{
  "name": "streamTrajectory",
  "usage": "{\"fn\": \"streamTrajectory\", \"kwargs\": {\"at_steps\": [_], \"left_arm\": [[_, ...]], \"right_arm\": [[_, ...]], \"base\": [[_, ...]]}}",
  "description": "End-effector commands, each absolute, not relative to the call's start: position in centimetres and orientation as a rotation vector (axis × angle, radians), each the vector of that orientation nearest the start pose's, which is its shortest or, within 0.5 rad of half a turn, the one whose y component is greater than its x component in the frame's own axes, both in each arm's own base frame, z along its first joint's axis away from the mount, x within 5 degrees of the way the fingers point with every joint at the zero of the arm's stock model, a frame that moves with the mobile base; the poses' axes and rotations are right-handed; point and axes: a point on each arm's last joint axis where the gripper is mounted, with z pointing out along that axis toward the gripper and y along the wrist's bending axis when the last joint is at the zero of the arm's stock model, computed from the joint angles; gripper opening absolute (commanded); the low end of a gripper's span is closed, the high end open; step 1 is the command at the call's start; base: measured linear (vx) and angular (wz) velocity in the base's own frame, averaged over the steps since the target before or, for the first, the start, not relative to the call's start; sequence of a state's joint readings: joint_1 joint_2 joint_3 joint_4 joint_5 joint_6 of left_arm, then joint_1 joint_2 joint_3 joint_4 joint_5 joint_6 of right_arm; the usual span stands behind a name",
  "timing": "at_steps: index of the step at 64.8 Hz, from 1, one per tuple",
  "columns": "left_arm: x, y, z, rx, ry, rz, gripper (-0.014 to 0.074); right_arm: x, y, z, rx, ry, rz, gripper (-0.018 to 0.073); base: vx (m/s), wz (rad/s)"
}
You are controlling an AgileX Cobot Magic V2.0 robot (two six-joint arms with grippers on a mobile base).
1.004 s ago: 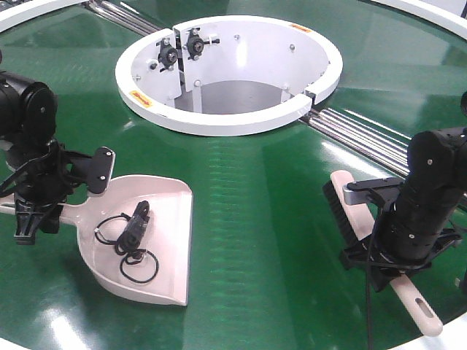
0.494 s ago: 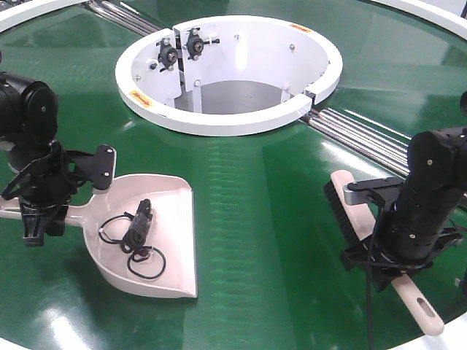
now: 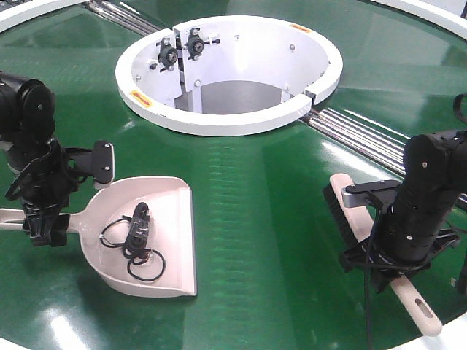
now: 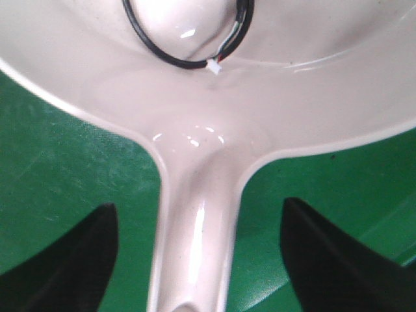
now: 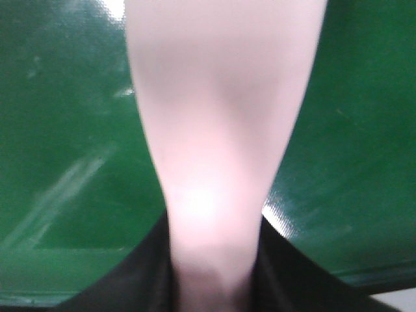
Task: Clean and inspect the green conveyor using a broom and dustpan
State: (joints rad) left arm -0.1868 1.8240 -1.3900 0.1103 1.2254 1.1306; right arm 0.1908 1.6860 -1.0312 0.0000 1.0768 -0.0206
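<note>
Basically: left claw (image 4: 198, 207) released, straddling the dustpan (image 3: 169, 211) handle; pan flat on green conveyor (image 3: 255, 219), left of white hub (image 3: 219, 122). Right claw (image 5: 211, 263) clenched on broom (image 3: 341, 191), right of hub, probably ready to sweep.

At the left edge of the frame the left arm angles downward, its end effector (image 3: 45, 227) spread wide astride the dustpan (image 3: 171, 219) handle without touching it, while at lower right the right arm's end effector (image 3: 390, 273) points downward, clamped tight on the broom (image 3: 423, 308) handle.

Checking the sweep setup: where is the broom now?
Front view: the broom lies on the green conveyor, right side, handle held by the right gripper.
</note>
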Motion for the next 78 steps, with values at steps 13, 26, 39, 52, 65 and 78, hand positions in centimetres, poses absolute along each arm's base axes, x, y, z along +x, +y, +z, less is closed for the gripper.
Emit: {"fn": "streamTrajectory", "kwargs": {"at_steps": [13, 26, 39, 52, 65, 78], "left_arm": [[33.7, -5.7, 26.7, 1.888, 2.441, 0.137, 0.0538], [33.2, -5.7, 28.0, 1.860, 2.414, 0.150, 0.0538], [31.6, -6.0, 30.9, 1.771, 2.344, 0.105, 0.0538], [28.6, -6.4, 35.1, 1.655, 2.223, 0.053, 0.0538], [24.4, -6.8, 39.8, 1.326, 2.193, -0.079, 0.0533], [21.3, -6.4, 44.0, 1.035, 2.039, -0.079, 0.0533]], "right_arm": [[28.9, 5.2, 20.8, -0.309, 3.095, -0.035, 0.0354], [28.9, 5.1, 21.2, -0.309, 3.067, -0.036, 0.0496], [28.3, 5.0, 24.0, -0.298, 2.959, -0.023, 0.0516], [27.8, 4.9, 29.8, -0.275, 2.787, -0.001, 0.0516], [26.5, 4.7, 36.7, -0.259, 2.493, 0.026, 0.0516], [22.9, 4.0, 41.4, -0.264, 2.193, 0.030, 0.0516]], "base": [[0.00, 0.00], [0.00, 0.00], [0.00, 0.00], [0.00, 0.00], [0.00, 0.00], [0.00, 0.00]]}}
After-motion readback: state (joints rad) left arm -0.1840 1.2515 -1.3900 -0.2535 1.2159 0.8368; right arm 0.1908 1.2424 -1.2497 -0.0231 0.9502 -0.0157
